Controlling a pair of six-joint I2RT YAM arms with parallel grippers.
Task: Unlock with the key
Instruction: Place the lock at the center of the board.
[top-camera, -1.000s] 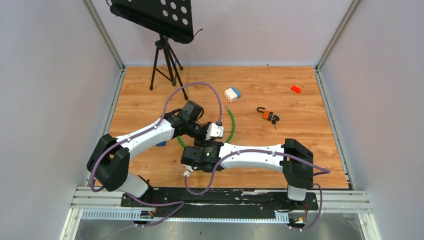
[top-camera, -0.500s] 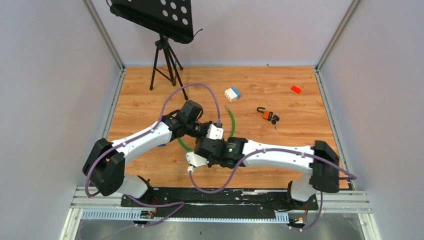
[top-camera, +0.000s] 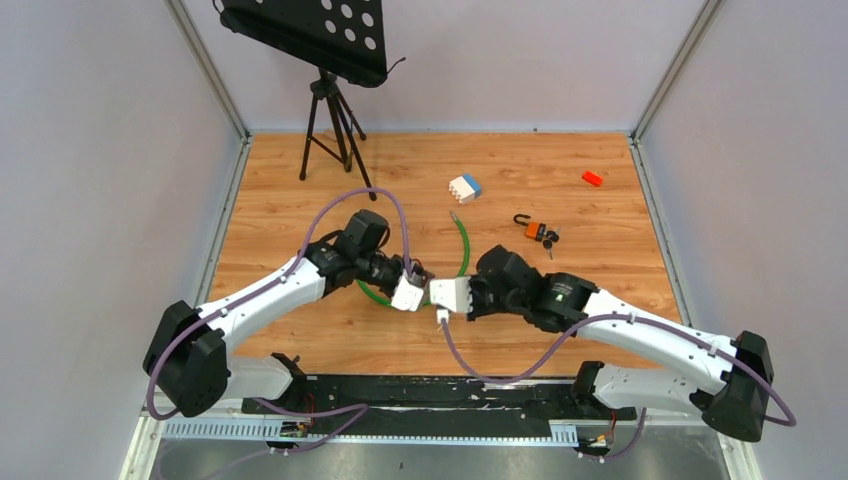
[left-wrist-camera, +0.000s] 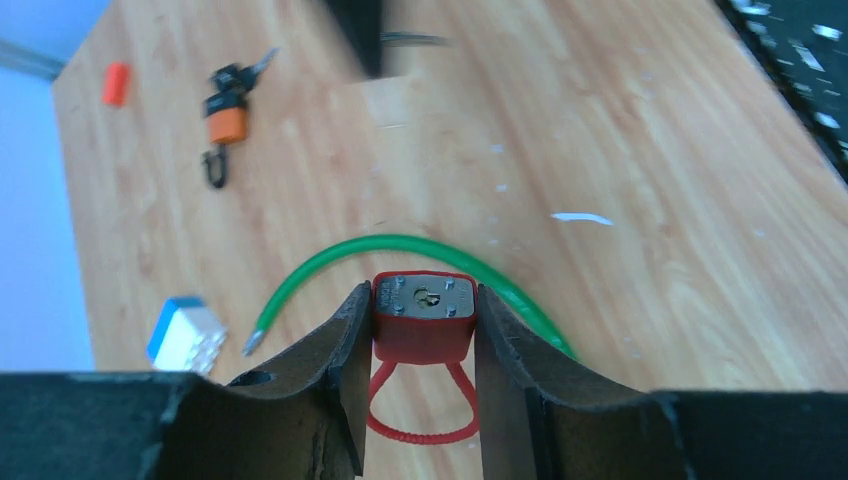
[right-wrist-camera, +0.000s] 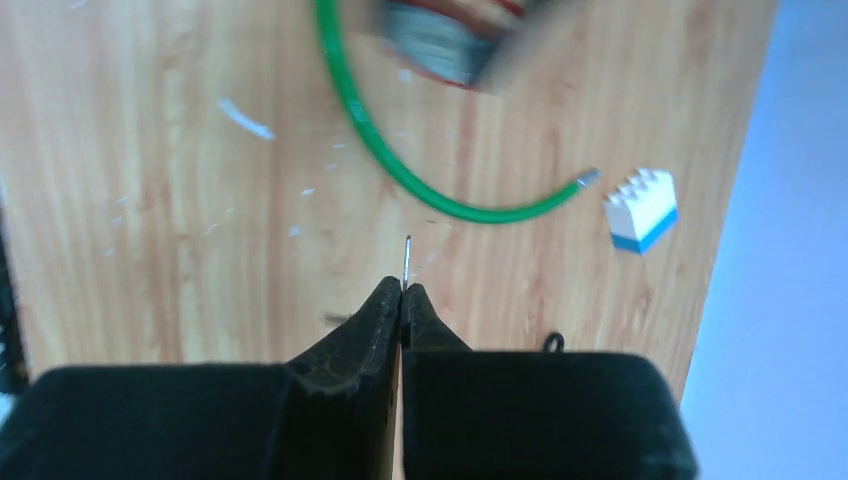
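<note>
Left wrist: left claw (left-wrist-camera: 422, 300) pinching red padlock (left-wrist-camera: 423, 338), keyhole (left-wrist-camera: 428, 297) facing out so right claw (right-wrist-camera: 401, 293), clamped on key (right-wrist-camera: 406, 258), can line up.

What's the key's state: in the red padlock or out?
Out. The red padlock, clamped in the left gripper, shows an empty keyhole; the key sticks out of the shut right gripper.

Wood-grain bench (top-camera: 610, 220) scuffed with pale flecks, plain pale grey walls (top-camera: 520, 60) on left, back and right, aluminium posts (top-camera: 210, 70) in both back corners, black tripod (top-camera: 335, 125) at the back left carrying a tilted black perforated panel (top-camera: 305, 30), metal rails (top-camera: 450, 410) along the near edge, even soft light
</note>
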